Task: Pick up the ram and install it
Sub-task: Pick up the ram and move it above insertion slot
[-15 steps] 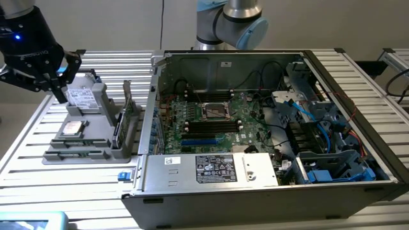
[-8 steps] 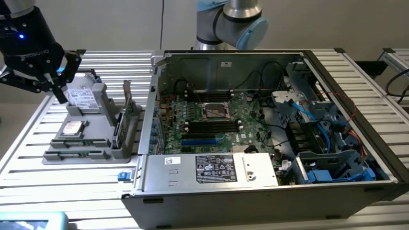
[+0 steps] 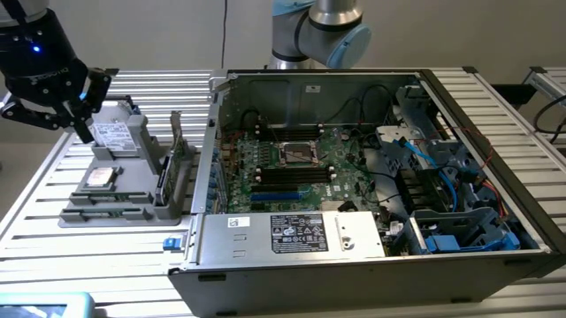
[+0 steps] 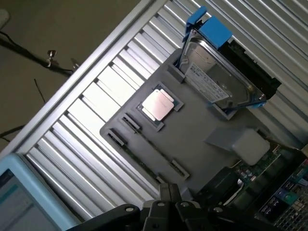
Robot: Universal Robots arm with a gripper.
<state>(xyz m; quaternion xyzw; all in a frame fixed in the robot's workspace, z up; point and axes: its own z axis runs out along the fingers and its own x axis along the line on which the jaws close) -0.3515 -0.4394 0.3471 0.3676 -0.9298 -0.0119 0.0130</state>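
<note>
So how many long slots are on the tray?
2 slots, side by side on the tray past the chip: one next to it, one at the tray's edge. At least the one at the edge is filled.

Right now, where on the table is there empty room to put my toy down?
Free: the slats of the table between the tray and the pale blue box, and the strip on the exterior view's left of the tray. Crowded: the tray and the case.
</note>
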